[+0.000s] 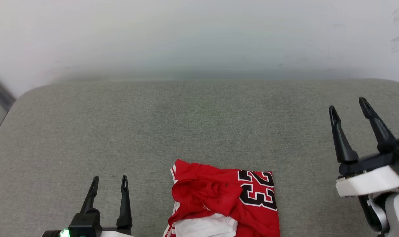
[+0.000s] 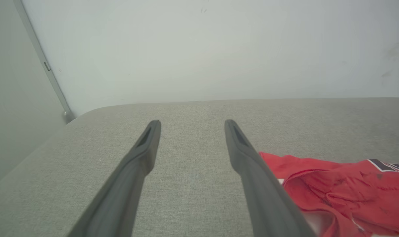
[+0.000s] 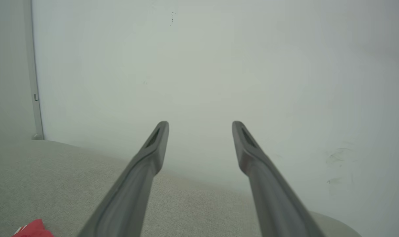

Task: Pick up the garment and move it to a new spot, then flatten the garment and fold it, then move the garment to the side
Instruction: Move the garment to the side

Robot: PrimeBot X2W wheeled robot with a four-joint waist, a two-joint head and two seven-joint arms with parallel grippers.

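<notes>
The red garment [image 1: 224, 200] lies folded in a rumpled bundle at the near middle of the grey cushioned surface [image 1: 199, 125], its black "23" print facing up on the right and a white sleeve at the front. My left gripper [image 1: 109, 182] stands open to the garment's left, apart from it, nothing between its fingers. In the left wrist view the garment [image 2: 344, 191] lies to the right of the open gripper [image 2: 189, 126]. My right gripper [image 1: 347, 107] is raised at the far right, open and empty. The right wrist view has a red corner of the garment [image 3: 33, 228] at bottom left, below the open gripper [image 3: 199, 126].
A pale wall [image 1: 199, 36] rises behind the surface. A grey vertical strip [image 2: 43, 62] runs down the wall at the left corner. The surface has rounded corners, and its far half is bare grey fabric.
</notes>
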